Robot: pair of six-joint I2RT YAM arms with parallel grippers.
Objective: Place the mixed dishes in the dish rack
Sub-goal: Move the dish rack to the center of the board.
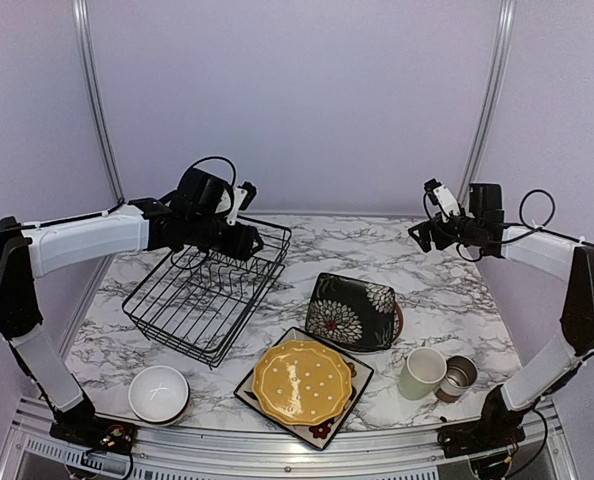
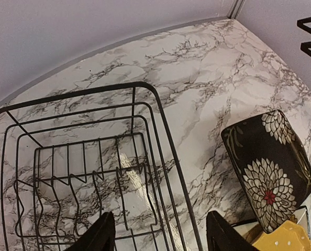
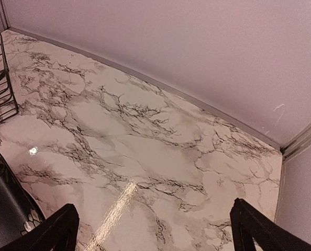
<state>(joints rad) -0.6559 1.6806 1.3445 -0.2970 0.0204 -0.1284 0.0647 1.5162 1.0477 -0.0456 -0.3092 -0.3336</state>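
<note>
Over the far right part of the dish rack (image 1: 202,300), my left gripper (image 1: 241,240) hangs with its fingers apart and nothing between them. The left wrist view shows the rack's upright prongs and right rim directly below those fingers (image 2: 104,232).

Rack position: left half of the marble table (image 1: 427,290), resting flat.

Dish positions, all on the table outside the rack:
- One black square plate (image 1: 352,310) with white-and-red flowers sits right of the rack, near the table's middle, and appears tilted.
- A cream square plate (image 1: 322,430) with a dark rim lies near the front edge, with the yellow scalloped plate (image 1: 302,382) stacked on it.
- The white bowl (image 1: 159,392) stands at the near left, just in front of the rack's near corner.
- The pale green mug (image 1: 421,373) stands at the near right, with the small grey-brown cup (image 1: 458,376) touching or just beside it on the right.

My right gripper (image 1: 425,225) is raised above the far right of the table, fingers spread wide, gripping nothing. Its wrist view shows bare marble below.
</note>
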